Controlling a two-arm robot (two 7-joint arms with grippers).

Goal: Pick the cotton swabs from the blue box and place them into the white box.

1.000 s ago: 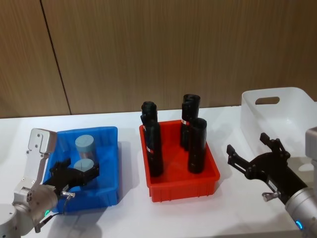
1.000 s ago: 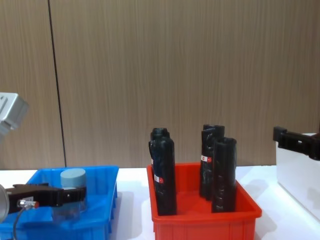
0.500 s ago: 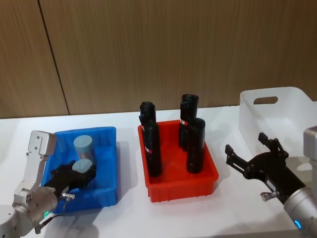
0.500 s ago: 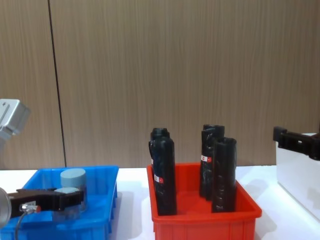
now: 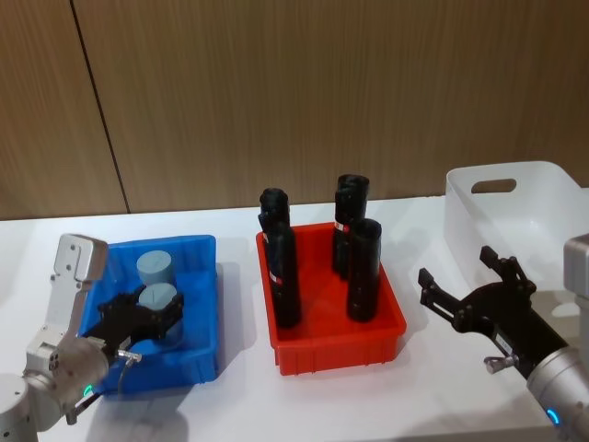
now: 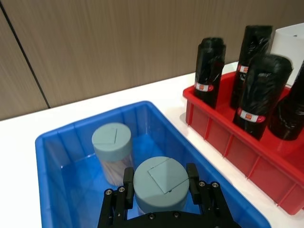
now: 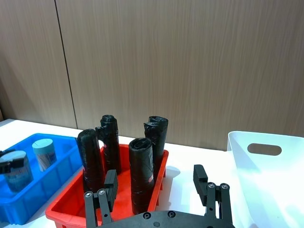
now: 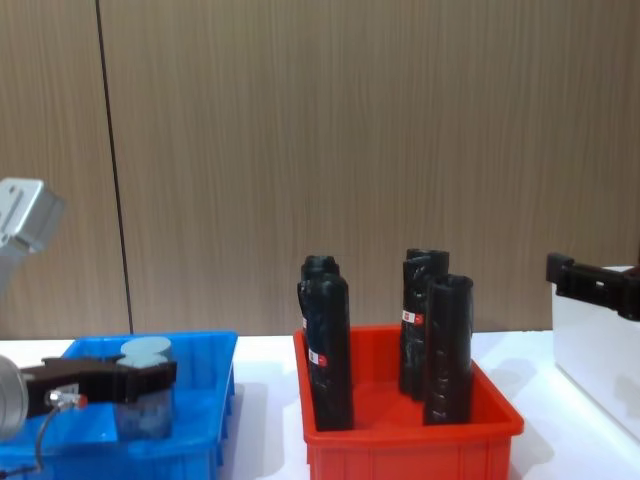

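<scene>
Over blue box (image 5: 208,318) | left gripper (image 5: 156,313) holds jar (image 6: 160,178), maybe raised | right gripper (image 5: 456,267) idle

Two jars (image 5: 155,269), four black cylinders (image 5: 363,272), three boxes.
One blue box (image 5: 210,313) with both jars, one red box (image 5: 336,348) with all four cylinders, one white box (image 5: 515,198) at the desk's right edge.

A white tabletop (image 5: 241,405) carries three bins in a row, each apart from the next: a blue box (image 5: 210,308) toward its left edge, a red bin (image 5: 339,351) at its middle, and a white box (image 5: 550,198) by its right edge.
</scene>
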